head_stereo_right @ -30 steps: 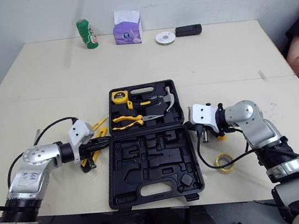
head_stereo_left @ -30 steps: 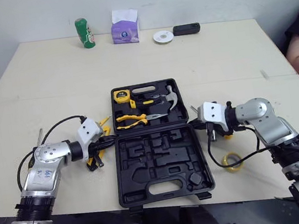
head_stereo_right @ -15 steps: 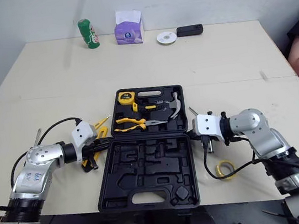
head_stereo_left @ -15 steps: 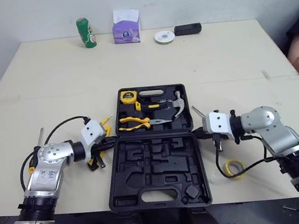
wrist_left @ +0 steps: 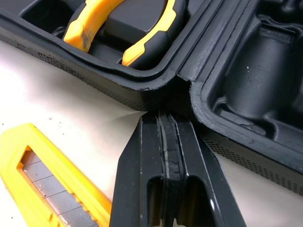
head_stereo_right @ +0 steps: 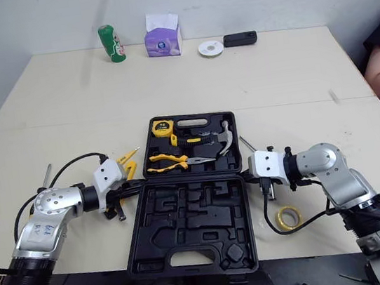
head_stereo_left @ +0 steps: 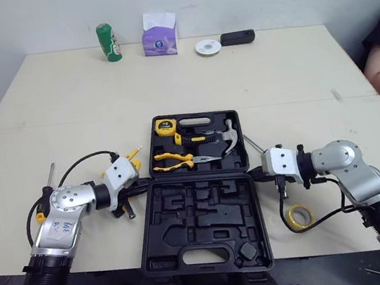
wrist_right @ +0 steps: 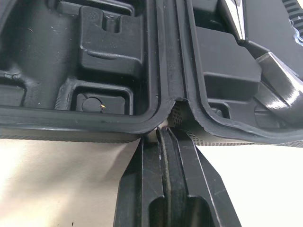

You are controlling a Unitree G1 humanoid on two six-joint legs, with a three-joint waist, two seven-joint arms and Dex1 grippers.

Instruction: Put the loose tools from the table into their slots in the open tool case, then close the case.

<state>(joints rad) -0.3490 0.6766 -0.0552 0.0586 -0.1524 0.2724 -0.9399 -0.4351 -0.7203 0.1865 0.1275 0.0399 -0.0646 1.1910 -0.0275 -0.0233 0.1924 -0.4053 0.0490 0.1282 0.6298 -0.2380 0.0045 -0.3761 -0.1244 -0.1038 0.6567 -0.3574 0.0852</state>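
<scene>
Pale tabletop [head_stereo_left: 63,96] carries the open tool case [head_stereo_left: 200,215], lying flat between the two pincers, its hinge line running across from one to the other. The left pincer [wrist_left: 165,118] and right pincer [wrist_right: 165,135] are both closed, empty, tips at opposite hinge ends. A yellow utility knife [wrist_left: 42,189] lies just beside the left pincer.

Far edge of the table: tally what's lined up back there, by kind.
green can: 1
tissue box: 1
white disc: 1
black gadget: 1
Total: 4
</scene>
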